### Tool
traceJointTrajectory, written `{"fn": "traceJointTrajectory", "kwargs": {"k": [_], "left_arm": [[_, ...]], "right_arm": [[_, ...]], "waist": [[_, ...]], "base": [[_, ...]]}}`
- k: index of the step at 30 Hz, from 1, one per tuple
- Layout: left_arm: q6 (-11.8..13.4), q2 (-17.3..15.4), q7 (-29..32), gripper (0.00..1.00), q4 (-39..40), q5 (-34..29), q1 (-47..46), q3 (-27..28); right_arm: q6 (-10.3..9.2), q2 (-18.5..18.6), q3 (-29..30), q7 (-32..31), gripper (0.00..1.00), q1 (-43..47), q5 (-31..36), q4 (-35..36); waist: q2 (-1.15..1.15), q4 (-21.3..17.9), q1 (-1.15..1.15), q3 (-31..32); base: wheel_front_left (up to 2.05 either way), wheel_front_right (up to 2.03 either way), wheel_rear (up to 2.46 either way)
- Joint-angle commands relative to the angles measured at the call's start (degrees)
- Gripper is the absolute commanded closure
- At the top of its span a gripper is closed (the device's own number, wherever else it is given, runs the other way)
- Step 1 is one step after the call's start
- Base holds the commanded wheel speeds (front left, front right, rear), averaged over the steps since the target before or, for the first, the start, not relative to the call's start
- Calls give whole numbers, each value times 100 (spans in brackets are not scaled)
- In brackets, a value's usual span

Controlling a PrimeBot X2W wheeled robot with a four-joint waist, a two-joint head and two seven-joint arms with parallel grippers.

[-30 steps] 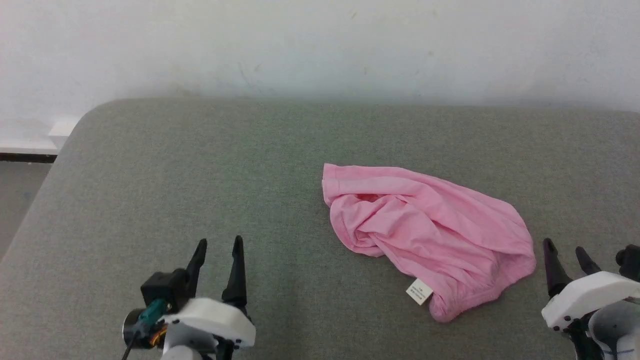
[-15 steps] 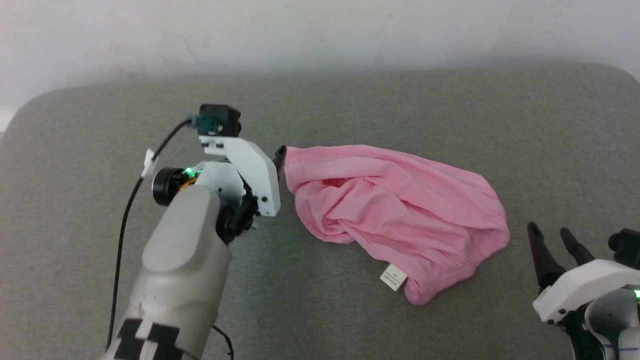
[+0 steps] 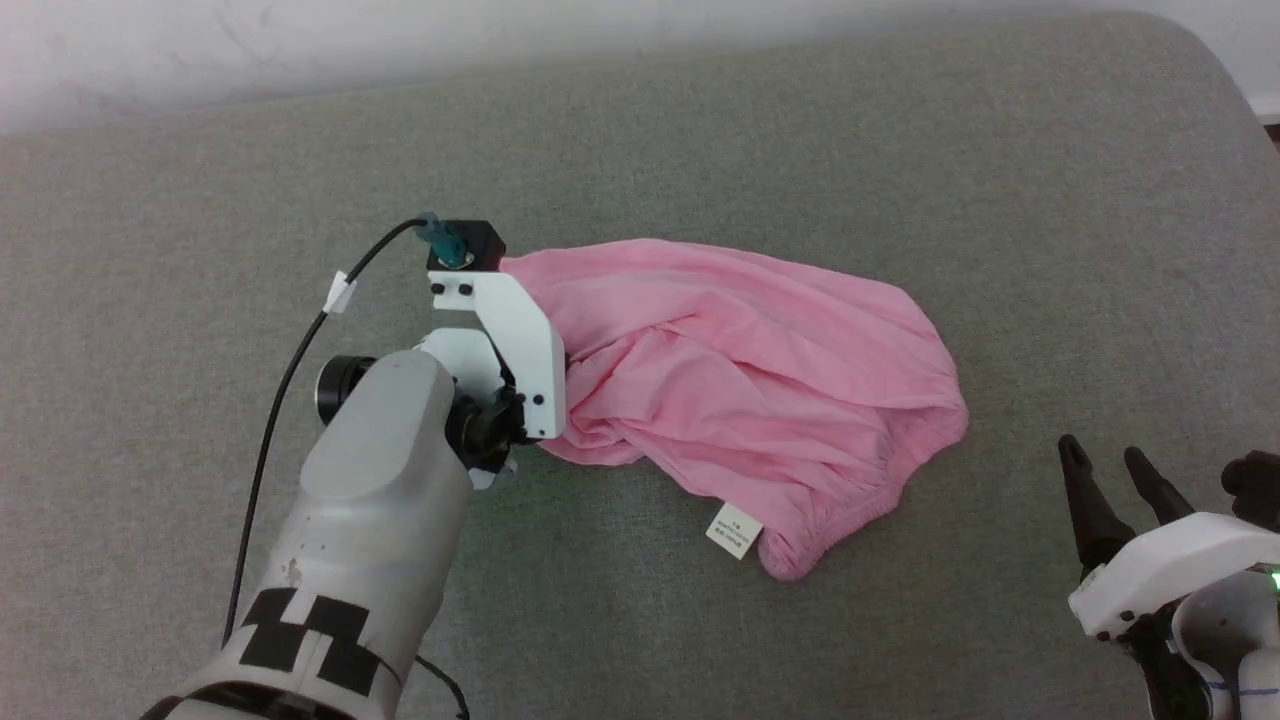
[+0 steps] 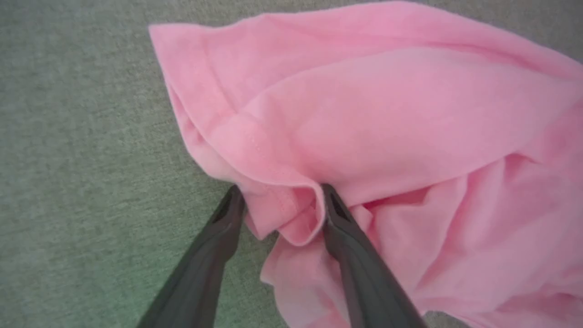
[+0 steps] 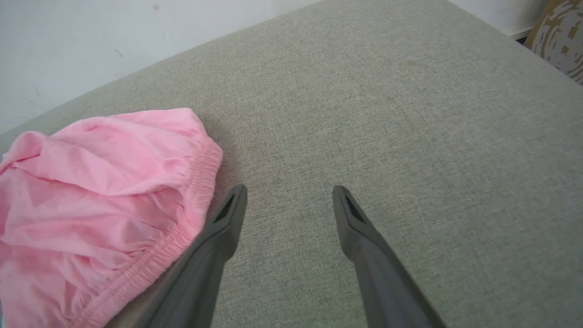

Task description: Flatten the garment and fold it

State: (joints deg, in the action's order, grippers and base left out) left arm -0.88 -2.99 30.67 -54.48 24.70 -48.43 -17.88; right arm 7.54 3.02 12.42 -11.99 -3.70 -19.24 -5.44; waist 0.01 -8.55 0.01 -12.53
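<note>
The pink garment (image 3: 740, 370) lies crumpled on the grey cushion (image 3: 700, 130), with its white label (image 3: 733, 530) at the near edge and the gathered elastic hem (image 5: 200, 182) toward the right. My left gripper (image 4: 281, 200) stands open at the garment's left end, a hemmed fold of cloth bulging between its two fingers. From the head camera its fingertips are hidden under the wrist mount and cloth. My right gripper (image 3: 1100, 450) is open near the lower right, apart from the garment; its left finger (image 5: 227, 218) is just beside the elastic hem.
The cushion's far edge meets a white wall (image 3: 200, 50). Its rounded right corner (image 3: 1220, 60) is at upper right, with a patterned brown object (image 5: 560, 36) beyond it. A black cable (image 3: 290, 370) loops off my left arm. Bare cushion lies left and right of the garment.
The head camera has tilted down. My left arm reached forward from the near edge to the garment's left end, and its fingers now straddle a fold. The right gripper has moved a little away from the garment.
</note>
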Motion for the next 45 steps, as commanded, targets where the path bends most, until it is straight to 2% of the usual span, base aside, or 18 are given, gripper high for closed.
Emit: {"fn": "traceJointTrajectory", "kwargs": {"k": [1, 11, 18, 21, 26, 33, 34, 35, 40, 43, 45], "left_arm": [[-36, 10, -68, 100, -34, 44, -34, -53], [-359, -16, -1245, 100, 283, 477, -163, 90], [-530, -349, -1655, 100, 1295, 846, 514, 352], [-392, -497, -1576, 100, 2001, 1015, 1310, 500], [92, -526, -1194, 100, 3111, 1323, 3120, 652], [478, -367, -960, 100, 3664, 1518, 4429, 605], [512, -333, -968, 58, 3704, 1554, 4510, 609], [546, -325, -977, 0, 3733, 1542, 4562, 597], [664, -326, -1347, 0, 4129, 1615, 4634, 869], [792, -435, -1932, 0, 4475, 1462, 4653, 1170], [922, -518, -2530, 0, 4693, 1161, 4680, 1323]], "right_arm": [[-5, -13, -10, 35, 0, -73, -10, -25], [-5, -14, -136, 70, 0, 108, 10, -163], [-5, -14, -256, 99, 0, 351, -18, -315], [-5, -14, -286, 131, 0, 468, -54, -396], [-5, -14, -367, 157, 0, 581, -108, -467], [-5, -14, -435, 131, 0, 630, -108, -508], [-5, -14, -445, 125, 0, 634, -105, -510], [-5, -14, -454, 120, 0, 635, -100, -512], [-5, -14, -453, 103, 0, 632, -93, -479], [-5, -14, -428, 88, 0, 609, -87, -417], [-5, -14, -420, 49, 0, 563, -72, -363]], "waist": [[-1, 14, -1, -43], [-1, 700, -1, 429], [-1, 1182, -1, 1044], [-1, 1323, -1, 1256], [-1, 1425, -1, 1381], [-1, 1470, -1, 1369], [-1, 1472, -1, 1366], [-1, 1468, -1, 1366], [-1, 1469, -1, 1343], [-1, 1470, -1, 1334], [-1, 1466, -1, 1315]], "base": [[0, 0, 0], [0, 0, 0], [0, 0, 0], [0, 0, 0], [0, 0, 0], [0, 0, 0], [0, 0, 0], [0, 0, 0], [0, 0, 0], [0, 0, 0], [0, 0, 0]]}}
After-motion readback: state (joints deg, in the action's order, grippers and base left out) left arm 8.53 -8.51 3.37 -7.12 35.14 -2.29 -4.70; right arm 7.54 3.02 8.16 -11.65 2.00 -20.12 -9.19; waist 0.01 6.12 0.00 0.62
